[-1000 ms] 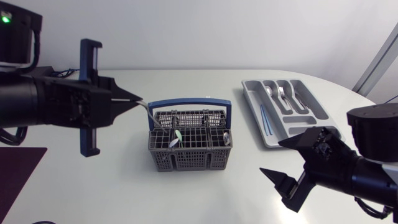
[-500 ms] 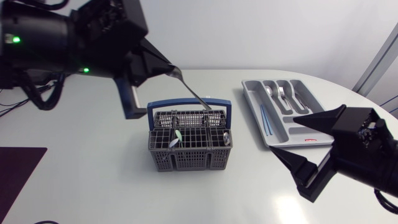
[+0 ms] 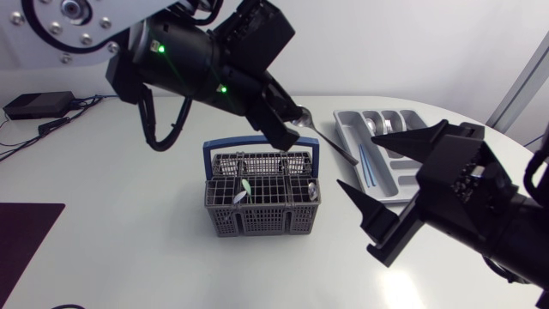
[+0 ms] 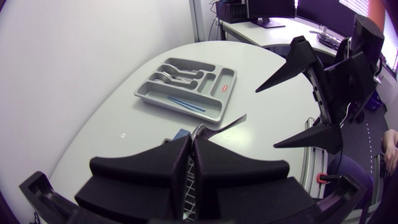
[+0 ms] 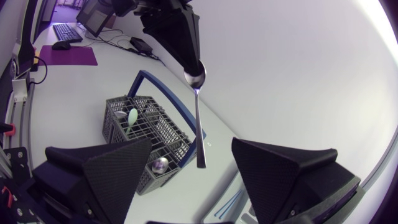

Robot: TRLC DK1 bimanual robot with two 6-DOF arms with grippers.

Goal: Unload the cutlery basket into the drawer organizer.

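We are pinching the silver metal spoon (image 3: 333, 143) by its bowl in our left gripper (image 3: 290, 127), perhaps offering the handle to our gaping, empty right gripper (image 3: 364, 162).

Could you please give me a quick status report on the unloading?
Left hand shut on spoon by its bowl, aloft between basket and organizer. Right hand open, facing the handle; could block the path. More pieces in basket.
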